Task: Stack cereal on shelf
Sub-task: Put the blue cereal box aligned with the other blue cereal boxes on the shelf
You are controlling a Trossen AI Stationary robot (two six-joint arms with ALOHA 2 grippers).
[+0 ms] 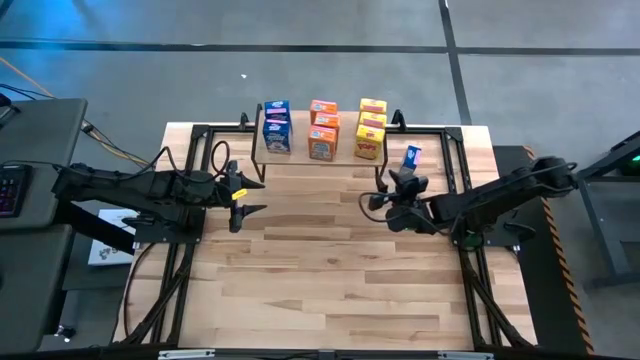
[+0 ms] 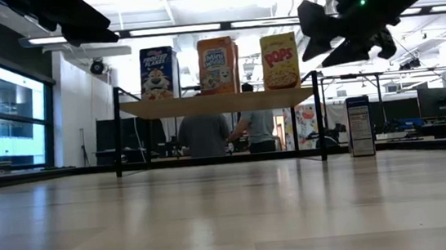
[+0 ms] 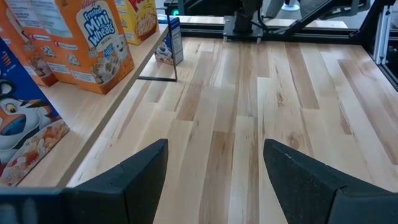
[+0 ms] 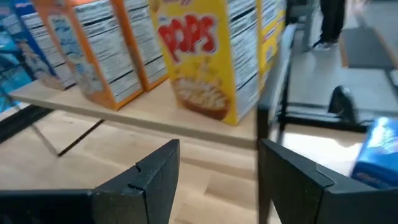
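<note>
Several cereal boxes stand on the shelf [image 1: 320, 150] in a blue row [image 1: 277, 126], an orange row [image 1: 323, 128] and a yellow row [image 1: 371, 128]. The shelf is a light plank on black wire legs [image 2: 217, 102] near the table's far edge. One more blue box [image 1: 411, 157] stands upright on the table just right of the shelf [image 2: 360, 126]. My left gripper [image 1: 252, 196] hovers open in front of the shelf's left end [image 3: 214, 168]. My right gripper [image 1: 378, 195] is open and raised in front of the shelf's right end, facing the yellow Pops box [image 4: 199, 56].
Black frame rails [image 1: 455, 150] run along the table's sides and far edge, close behind the lone blue box. Bare wood tabletop [image 1: 320, 270] stretches from both grippers to the near edge. People stand in the room beyond the shelf [image 2: 203, 135].
</note>
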